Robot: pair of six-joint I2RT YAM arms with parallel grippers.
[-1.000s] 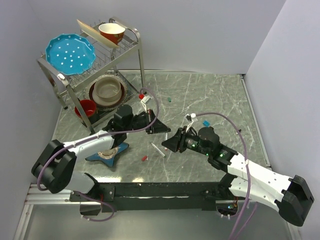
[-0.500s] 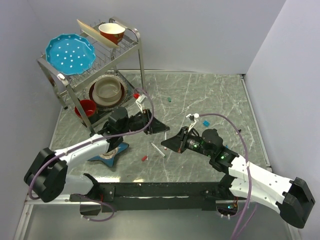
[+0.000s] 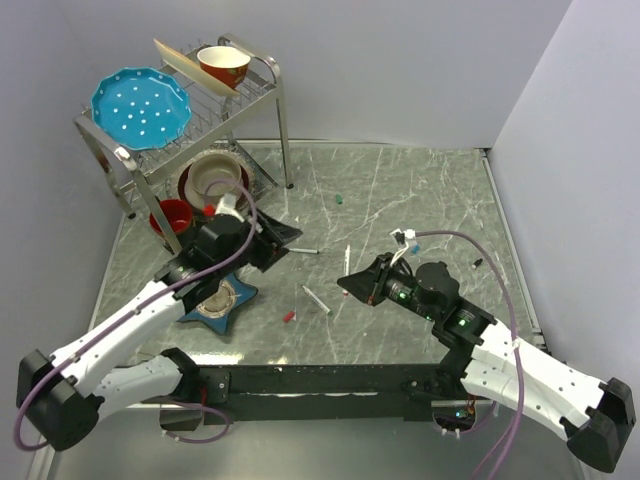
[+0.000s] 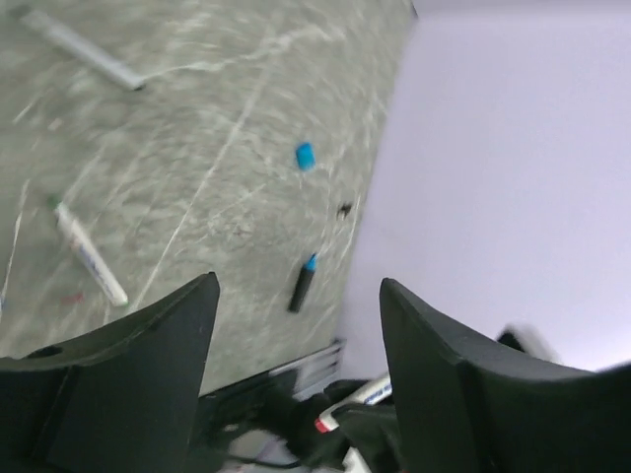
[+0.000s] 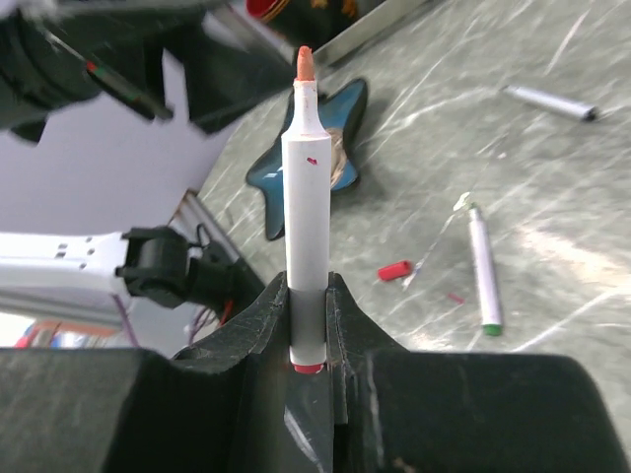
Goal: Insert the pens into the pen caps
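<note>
My right gripper point(image 5: 308, 286) is shut on a white pen point(image 5: 306, 197) that stands upright out of its jaws, orange-red tip on top. From above, that gripper point(image 3: 352, 284) hangs mid-table with the pen point(image 3: 347, 258) pointing away. The left gripper point(image 3: 280, 238) is open and holds nothing; in its own view the jaws point(image 4: 298, 294) stand wide. On the table lie a red cap point(image 3: 288, 317), a green-ended white pen point(image 3: 316, 299), a grey pen point(image 3: 303, 250), a green cap point(image 3: 340, 199), a blue cap point(image 4: 305, 156) and a dark blue-tipped pen point(image 4: 301, 284).
A wire dish rack point(image 3: 262, 88) at the back left carries a blue plate point(image 3: 140, 106) and bowls. A blue star-shaped dish point(image 3: 215, 305) lies under the left arm. Grey walls close the back and right sides.
The left gripper opened and drew back left toward the rack, leaving a grey pen lying on the table. The right gripper closed on the white pen and shifted slightly right.
</note>
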